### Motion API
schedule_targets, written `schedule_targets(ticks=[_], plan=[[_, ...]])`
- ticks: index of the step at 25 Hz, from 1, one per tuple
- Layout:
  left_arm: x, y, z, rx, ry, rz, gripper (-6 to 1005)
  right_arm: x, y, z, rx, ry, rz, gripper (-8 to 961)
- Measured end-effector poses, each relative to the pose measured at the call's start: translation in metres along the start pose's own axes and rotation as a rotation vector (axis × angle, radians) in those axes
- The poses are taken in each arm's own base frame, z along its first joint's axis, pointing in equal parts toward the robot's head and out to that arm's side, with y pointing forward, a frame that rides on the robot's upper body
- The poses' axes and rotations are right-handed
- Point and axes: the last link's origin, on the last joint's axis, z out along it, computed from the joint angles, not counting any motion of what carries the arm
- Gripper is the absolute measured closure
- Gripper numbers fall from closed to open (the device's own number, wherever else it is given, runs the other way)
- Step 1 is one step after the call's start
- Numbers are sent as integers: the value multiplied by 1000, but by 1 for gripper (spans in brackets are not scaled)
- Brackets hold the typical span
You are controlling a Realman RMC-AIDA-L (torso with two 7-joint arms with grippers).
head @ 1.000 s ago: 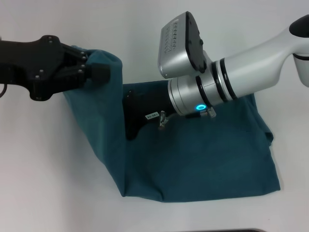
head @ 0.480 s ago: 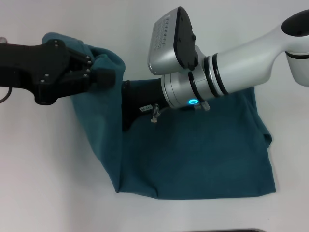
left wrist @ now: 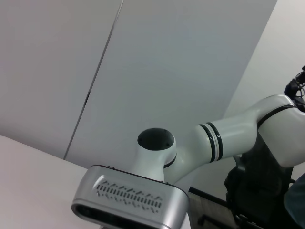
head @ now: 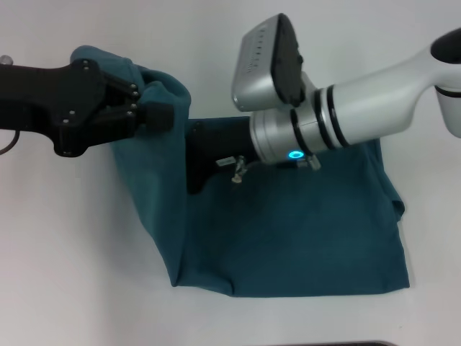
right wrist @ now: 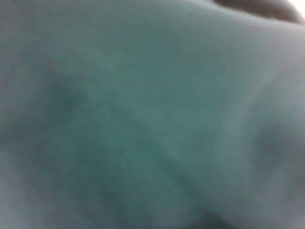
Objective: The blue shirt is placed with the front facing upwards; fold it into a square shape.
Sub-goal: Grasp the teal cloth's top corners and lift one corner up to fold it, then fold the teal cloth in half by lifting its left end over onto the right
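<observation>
The blue shirt [head: 302,231] lies on the white table [head: 65,274] with plain teal cloth facing up. Its left part is pulled up into a bunched fold. My left gripper [head: 160,115], black, reaches in from the left, shut on that raised fold, and cloth drapes over and behind it. My right gripper [head: 196,169] points left into the same fold from the shirt's middle, its tip against the hanging cloth. Teal cloth [right wrist: 143,119] fills the whole right wrist view. No lettering or collar shows.
Bare white table surrounds the shirt on the left, front and back. The right arm's silver wrist housing [head: 270,61] hangs over the table just behind the shirt. In the left wrist view that housing [left wrist: 128,202] and the white right arm [left wrist: 228,138] show against a wall.
The raised fold and the left gripper have shifted slightly right, gathering more cloth behind the gripper. The shirt's lower left corner slid left. The right arm swung a little left, then back.
</observation>
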Motion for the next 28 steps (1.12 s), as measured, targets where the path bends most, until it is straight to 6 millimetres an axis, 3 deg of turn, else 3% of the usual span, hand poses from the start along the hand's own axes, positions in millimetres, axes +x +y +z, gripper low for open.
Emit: schedule_targets(ticks=[11,23,28], plan=[[-2,0,8,-13,5,-5,957,31,-23,-40,157,-119,128,928],[-1,1,43,-86,4,6,956,75,-35,-127,334,-314,269,927],[1,0,54,-99,11,12,955,90,-35,-149,380,-343,301,926]])
